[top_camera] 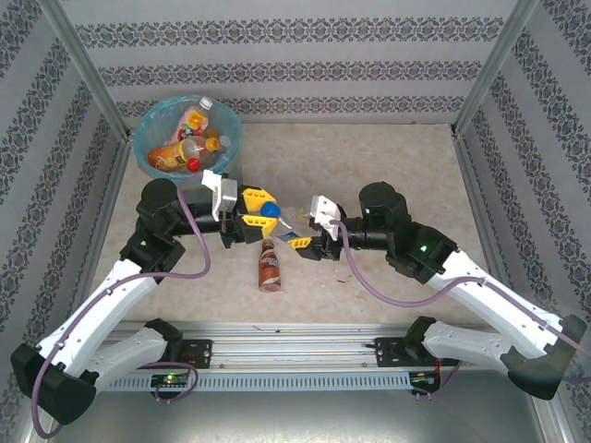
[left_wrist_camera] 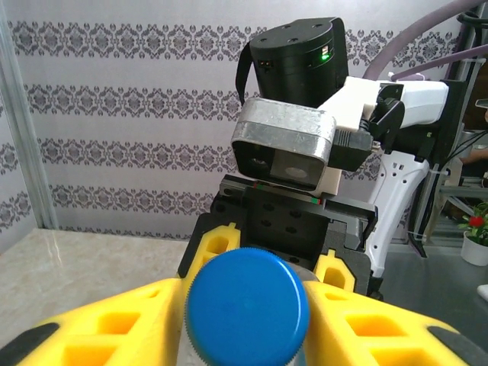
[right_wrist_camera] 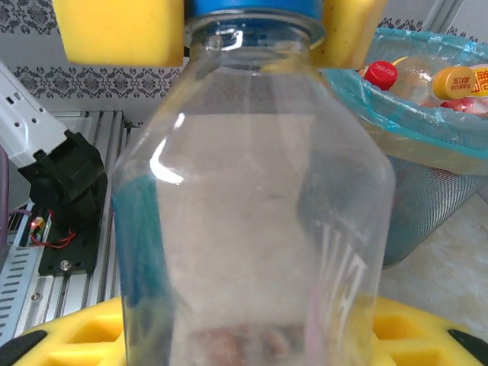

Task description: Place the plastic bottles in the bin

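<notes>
A beige bench (top_camera: 388, 157) is enclosed on three sides by patterned walls. From above, the bin (top_camera: 146, 125) in the far left corner already holds several bottles (top_camera: 189, 143). A brown bottle (top_camera: 269, 268) lies mid-bench, well apart from every wall. Just beyond it, a clear bottle (top_camera: 284, 224) hangs between both arms, with open bench toward the bin. In the left wrist view, the left fingers (left_wrist_camera: 114, 332) are closing around its blue cap (left_wrist_camera: 245, 305). In the right wrist view, the right fingers (right_wrist_camera: 84, 335) are letting go of its lower end, with the bin close behind. Two bottles appear left to bin.
</notes>
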Available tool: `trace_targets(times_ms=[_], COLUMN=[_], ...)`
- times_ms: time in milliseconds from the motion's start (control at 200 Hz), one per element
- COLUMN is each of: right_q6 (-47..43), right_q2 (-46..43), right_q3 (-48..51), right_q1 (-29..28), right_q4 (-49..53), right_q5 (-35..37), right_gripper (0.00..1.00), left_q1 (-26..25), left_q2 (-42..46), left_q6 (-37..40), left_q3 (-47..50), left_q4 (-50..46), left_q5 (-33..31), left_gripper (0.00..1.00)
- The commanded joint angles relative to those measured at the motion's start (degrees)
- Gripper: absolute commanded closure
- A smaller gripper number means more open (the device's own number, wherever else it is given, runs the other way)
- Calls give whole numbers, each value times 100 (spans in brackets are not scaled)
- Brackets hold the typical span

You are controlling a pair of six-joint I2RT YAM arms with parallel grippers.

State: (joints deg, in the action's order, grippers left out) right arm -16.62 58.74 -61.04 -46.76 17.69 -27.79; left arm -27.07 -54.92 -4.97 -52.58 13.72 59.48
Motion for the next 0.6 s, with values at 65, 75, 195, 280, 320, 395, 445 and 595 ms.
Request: trace_targets(times_ms=[65,75,195,280,320,395,445,595], right_q6=[-42,-43,-22,16,31,100,119,392], right_q2=[26,24,34,-8,-43,-129,-200,-434], right_q3=[-192,-197,-200,-153,-99,16,76,316], right_q1=[-139,-140,-192,-252,-280,-287,-299,-298], right_q4=[-193,-191,-195,-250,-318,-440,-471,-816], right_q5=[-165,-165,-98,157,409,918,1171,2038], right_gripper=[51,51,44,24,4,2,2,2], left_q1=[-81,-82,-86,-79,-85,-79,-79,-79], left_q2=[40,44,106,230,302,427,483,615], left_q6=[-13,-35,-344,-512,-516,-389,-231,-47], left_q3=[-166,-161,-37,88,134,124,52,-249], left_q4=[212,248,754,1107,1175,1006,757,228], left_q5=[116,116,65,-198,-390,-805,-1036,-2078], left_gripper=[64,65,82,94,100,100,100,100])
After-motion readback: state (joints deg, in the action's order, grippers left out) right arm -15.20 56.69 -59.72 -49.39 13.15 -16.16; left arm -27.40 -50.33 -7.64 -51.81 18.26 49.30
